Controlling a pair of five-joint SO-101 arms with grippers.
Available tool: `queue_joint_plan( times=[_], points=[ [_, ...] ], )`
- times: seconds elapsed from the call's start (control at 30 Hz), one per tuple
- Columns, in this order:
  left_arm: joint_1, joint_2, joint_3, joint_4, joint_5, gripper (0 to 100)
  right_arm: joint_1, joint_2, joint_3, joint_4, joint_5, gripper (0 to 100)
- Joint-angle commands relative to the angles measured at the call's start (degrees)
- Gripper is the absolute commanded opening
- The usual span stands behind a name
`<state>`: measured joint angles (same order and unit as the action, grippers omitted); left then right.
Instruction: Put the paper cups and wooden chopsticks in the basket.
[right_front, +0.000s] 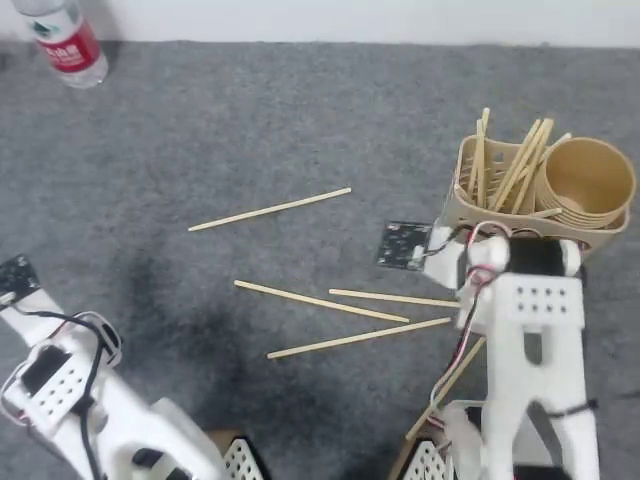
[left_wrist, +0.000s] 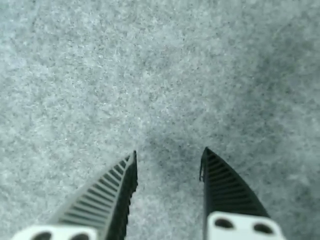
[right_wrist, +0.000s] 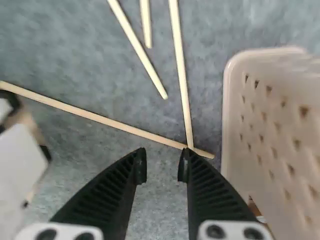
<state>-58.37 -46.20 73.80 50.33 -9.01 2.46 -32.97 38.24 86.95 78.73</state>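
right gripper (right_wrist: 161, 165): the one I would use; jaws parted by a narrow gap, nothing between them
left gripper (left_wrist: 167, 160): jaws set wider, empty, with bare mat (left_wrist: 150, 60) ahead of them and no stick close by
near stick (right_wrist: 181, 75): its end sits right at the tip of the finger on the basket side; its long axis runs almost straight away from the jaws, along my reach rather than across it
cross stick (right_wrist: 100, 119): just ahead of both fingertips, its long axis slanting across the jaw gap; it meets the near stick's end, and I cannot tell which lies on top
other sticks (right_wrist: 140, 55): two more, farther ahead of the jaws, also pointing roughly away
basket (right_wrist: 270, 115): close beside the jaws, on the side of the finger that meets the near stick; it already holds cups (right_front: 590, 180) and a bundle of chopsticks (right_front: 510, 170)
nearer arm: the right, plainly; every loose stick I can see lies ahead of its jaws and well apart from the left's
what it turns on: I judge the near stick the easier take, since it runs along my reach; the cross stick would want a wrist turn first
risk: closing where the two sticks meet could pinch both or flick one away
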Motion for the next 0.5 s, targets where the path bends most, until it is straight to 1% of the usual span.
queue_joint_plan(
  times=[0.0, 0.17, 0.37, 0.47],
  points=[
    [0.26, -0.79, -0.13, -1.05, 0.00, 20, 5.32, 3.30, 3.96, -7.96, 6.33, 12.3],
    [0.44, -0.79, -0.13, -1.05, 0.00, 20, 5.85, 5.05, 11.96, -17.45, 11.96, 12.5],
    [0.18, -0.79, 0.48, -2.29, 0.00, 20, 5.76, 5.23, 18.02, -24.57, 23.91, 22.5],
    [0.18, -0.79, 0.48, -2.29, 0.00, 20, 6.29, 5.49, 19.78, -26.68, 30.59, 23.1]
  ],
)
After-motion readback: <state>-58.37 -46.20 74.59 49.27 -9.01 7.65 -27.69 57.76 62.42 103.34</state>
